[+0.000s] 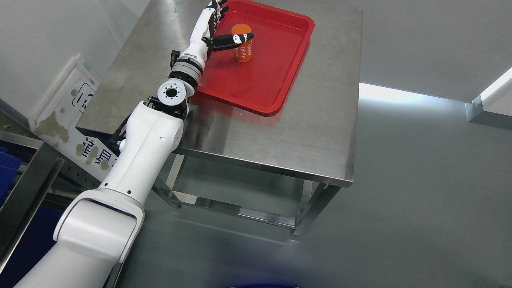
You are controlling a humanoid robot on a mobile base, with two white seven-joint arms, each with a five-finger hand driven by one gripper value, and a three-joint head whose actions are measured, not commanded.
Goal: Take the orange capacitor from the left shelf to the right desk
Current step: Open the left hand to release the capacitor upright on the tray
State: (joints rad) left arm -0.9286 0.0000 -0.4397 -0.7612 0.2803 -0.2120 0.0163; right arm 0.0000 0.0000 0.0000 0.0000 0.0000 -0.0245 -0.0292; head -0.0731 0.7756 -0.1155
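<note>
An orange capacitor (242, 50) with white print stands upright in the far left part of a red tray (276, 80) on a steel desk (320, 132). My left arm reaches in from the lower left, and its hand (222, 25) is at the capacitor's left side. The fingers (216, 10) stretch to the tray's far left corner, away from the capacitor, their tips bent to the right. The black thumb (234, 40) lies across the capacitor's upper front. The hand is open and does not close around the capacitor. My right arm does not show.
The red tray lies on the desk's far half, with bare steel around it. A metal shelf frame (28, 188) with blue bins (8, 168) stands at the left edge. A worn white sign panel (68, 120) leans between shelf and desk. Grey floor spreads to the right.
</note>
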